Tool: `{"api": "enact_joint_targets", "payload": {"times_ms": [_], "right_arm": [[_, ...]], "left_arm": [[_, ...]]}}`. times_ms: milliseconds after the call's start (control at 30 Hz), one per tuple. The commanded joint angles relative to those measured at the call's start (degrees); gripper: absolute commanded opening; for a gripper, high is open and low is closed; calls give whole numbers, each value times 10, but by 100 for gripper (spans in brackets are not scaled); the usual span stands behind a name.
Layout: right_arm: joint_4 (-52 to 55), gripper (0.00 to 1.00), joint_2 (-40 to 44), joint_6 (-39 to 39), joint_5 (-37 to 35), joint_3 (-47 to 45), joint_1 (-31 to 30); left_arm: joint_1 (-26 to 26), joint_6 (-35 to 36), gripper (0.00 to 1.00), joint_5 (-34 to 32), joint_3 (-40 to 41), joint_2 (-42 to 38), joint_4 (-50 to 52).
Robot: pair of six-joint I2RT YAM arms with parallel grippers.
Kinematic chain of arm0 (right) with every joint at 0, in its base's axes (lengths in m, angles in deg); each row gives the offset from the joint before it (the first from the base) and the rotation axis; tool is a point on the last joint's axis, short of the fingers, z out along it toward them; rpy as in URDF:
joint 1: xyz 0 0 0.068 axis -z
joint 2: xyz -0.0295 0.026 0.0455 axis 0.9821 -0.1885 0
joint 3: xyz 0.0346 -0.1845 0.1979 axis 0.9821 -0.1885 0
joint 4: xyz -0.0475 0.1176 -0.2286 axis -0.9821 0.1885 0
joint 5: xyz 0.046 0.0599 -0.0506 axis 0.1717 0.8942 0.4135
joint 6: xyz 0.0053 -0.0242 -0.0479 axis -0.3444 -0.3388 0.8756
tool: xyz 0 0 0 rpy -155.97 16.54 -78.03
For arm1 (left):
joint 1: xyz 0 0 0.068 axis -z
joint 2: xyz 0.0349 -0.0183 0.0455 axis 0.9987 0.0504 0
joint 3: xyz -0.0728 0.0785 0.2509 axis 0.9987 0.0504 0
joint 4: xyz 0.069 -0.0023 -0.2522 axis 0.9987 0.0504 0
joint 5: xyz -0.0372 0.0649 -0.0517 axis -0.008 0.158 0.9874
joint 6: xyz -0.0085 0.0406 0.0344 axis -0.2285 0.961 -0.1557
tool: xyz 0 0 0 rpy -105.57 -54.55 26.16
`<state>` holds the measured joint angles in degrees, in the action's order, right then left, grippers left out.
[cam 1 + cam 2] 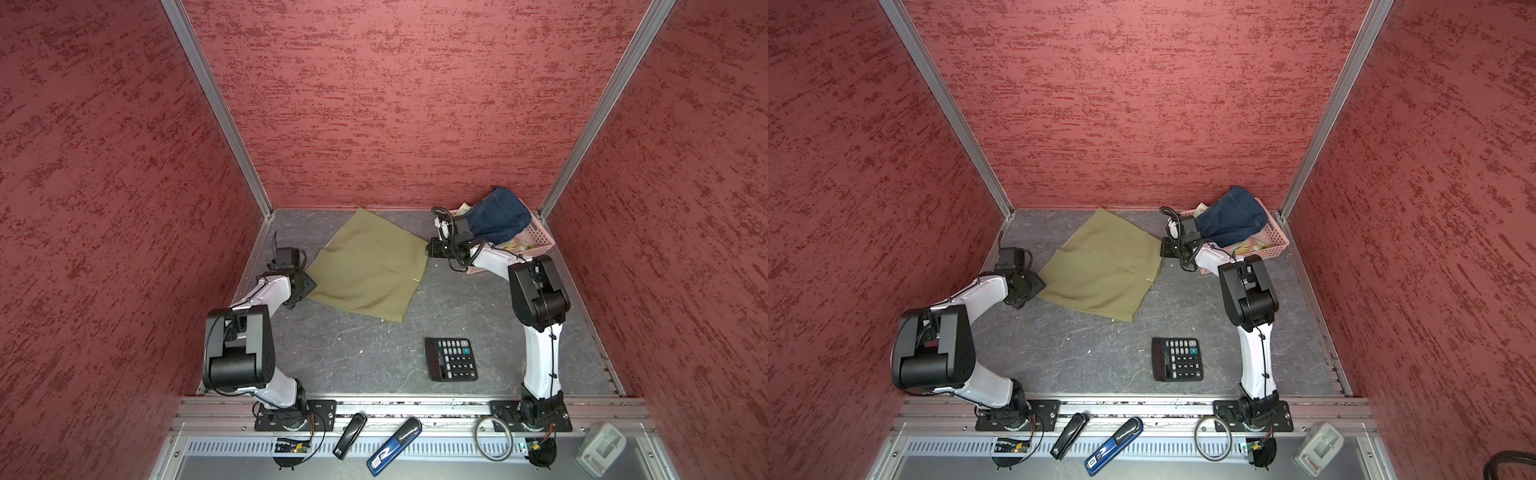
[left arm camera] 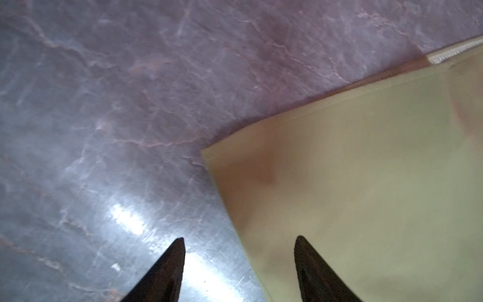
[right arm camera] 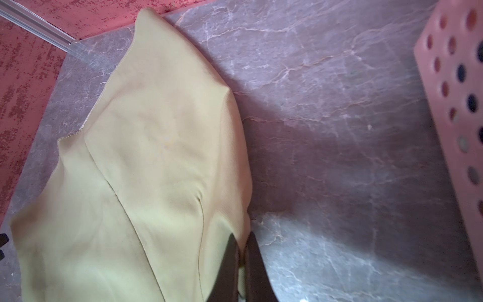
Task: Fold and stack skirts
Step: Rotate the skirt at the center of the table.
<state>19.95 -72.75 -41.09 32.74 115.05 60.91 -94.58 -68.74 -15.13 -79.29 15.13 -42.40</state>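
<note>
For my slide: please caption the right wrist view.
Right pincer shut on plain olive-green cloth skirt; pink perforated plastic basket nearby.

We have the olive-green skirt (image 1: 370, 266) spread on the tabletop (image 1: 353, 353).
Our left hand (image 1: 309, 286) is at its left corner, our right hand (image 1: 432, 248) at its right corner; behind, the denim skirt (image 1: 496, 216) heaps over the flowered skirt (image 1: 515, 245) in the pink basket (image 1: 540, 239); a calculator (image 1: 451, 359) lies nearer us.

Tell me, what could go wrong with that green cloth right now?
The right fingers pinch only a corner of the plain olive-green cloth skirt; it may slip out. The left fingers stand open astride its edge, one over the grey marbled table, and might miss it.
</note>
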Motion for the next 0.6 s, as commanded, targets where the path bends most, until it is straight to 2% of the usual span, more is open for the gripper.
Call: {"api": "enact_joint_targets", "payload": {"times_ms": [0, 267, 533, 567], "right_arm": [[0, 0, 0, 9, 13, 15, 1], [-7, 0, 1, 10, 20, 12, 1], [-9, 0, 12, 12, 23, 0, 2], [-9, 0, 12, 12, 23, -3, 1]], "left_arm": [[-27, -33, 64, 6, 20, -43, -33], [-53, -31, 57, 32, 68, -27, -113], [-58, -42, 55, 50, 34, 17, -130], [-58, -43, 53, 54, 28, 23, -130]]}}
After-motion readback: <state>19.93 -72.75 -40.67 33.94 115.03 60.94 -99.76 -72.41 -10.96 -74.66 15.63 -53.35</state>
